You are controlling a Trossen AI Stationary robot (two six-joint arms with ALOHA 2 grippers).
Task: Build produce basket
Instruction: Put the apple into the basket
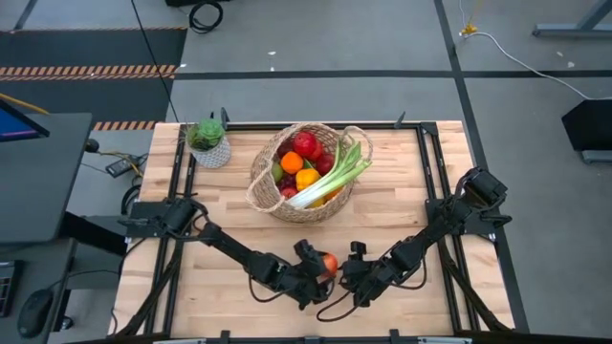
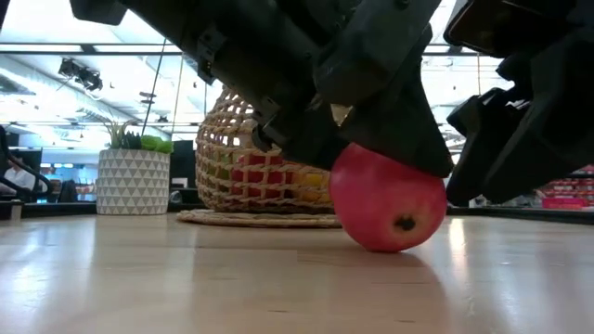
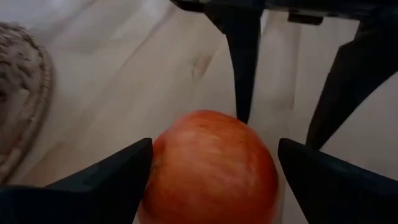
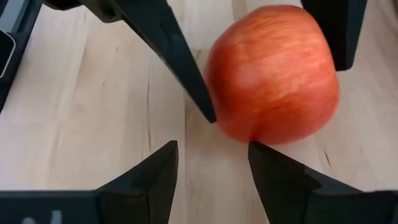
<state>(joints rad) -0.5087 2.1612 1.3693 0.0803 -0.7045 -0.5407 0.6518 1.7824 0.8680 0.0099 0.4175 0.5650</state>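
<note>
Round red toy apple low centre, between wide left gripper fingers.
Right gripper half-open, empty, just right; woven wicker basket above.

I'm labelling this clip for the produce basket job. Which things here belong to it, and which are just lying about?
Part of the job:
- basket
- produce already in the basket
- red apple on the table, between the open left gripper's fingers

Just lying about:
- potted plant

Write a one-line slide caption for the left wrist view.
Open left gripper straddles a red apple resting on the wooden table, the right gripper's fingers just beyond it.
</note>
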